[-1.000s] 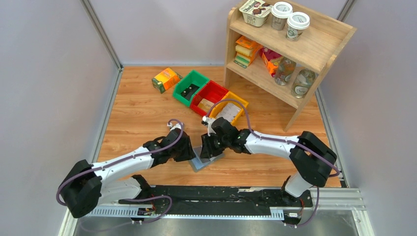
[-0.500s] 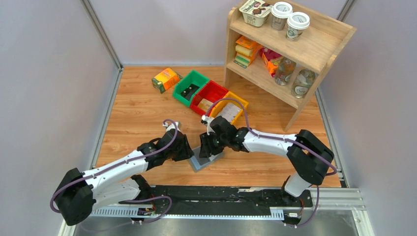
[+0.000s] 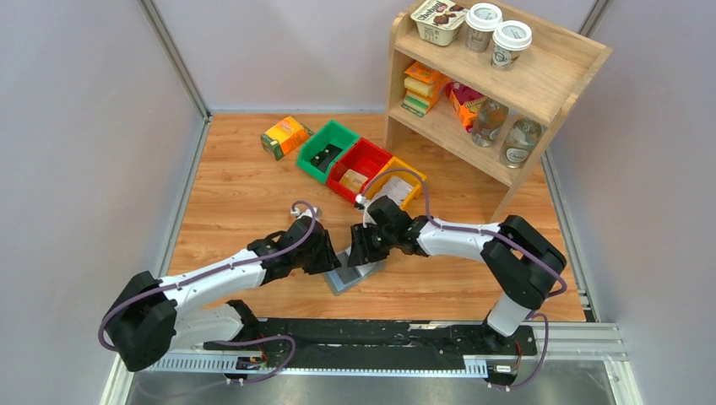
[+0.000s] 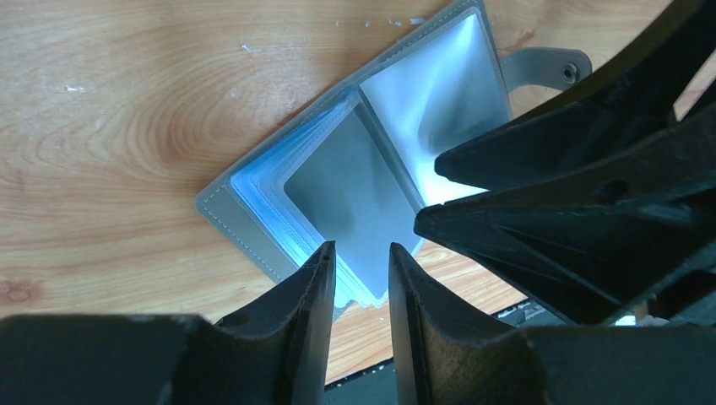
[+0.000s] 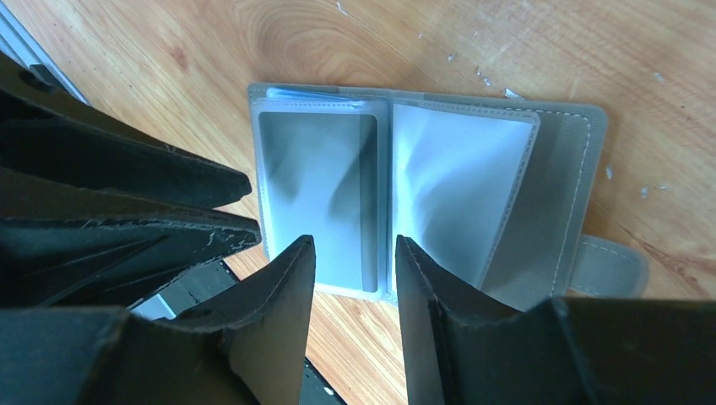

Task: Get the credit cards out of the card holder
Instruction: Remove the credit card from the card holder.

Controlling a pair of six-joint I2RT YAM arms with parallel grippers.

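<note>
The grey card holder [image 3: 353, 276] lies open and flat on the wood near the table's front edge, its snap tab [image 4: 545, 65] pointing away. A grey card [image 4: 350, 190] sits inside the clear pocket on one half [image 5: 317, 190]; the other pocket [image 5: 456, 186] looks pale and empty. My left gripper [image 4: 360, 253] hovers open over the corner of the stacked pockets, with wood showing between its fingers. My right gripper [image 5: 353, 249] stands open over the fold from the opposite side. Both grippers [image 3: 331, 256] [image 3: 361, 250] nearly meet above the holder.
Green [image 3: 328, 150], red [image 3: 361, 166] and yellow [image 3: 395, 183] bins stand in a row behind the holder. An orange-green carton [image 3: 285, 137] sits to their left. A wooden shelf [image 3: 507, 84] with cups, bottles and packets fills the back right.
The left gripper's jaws have narrowed a little and its arm has moved slightly right. The right gripper has shifted a bit toward the back over the holder.
</note>
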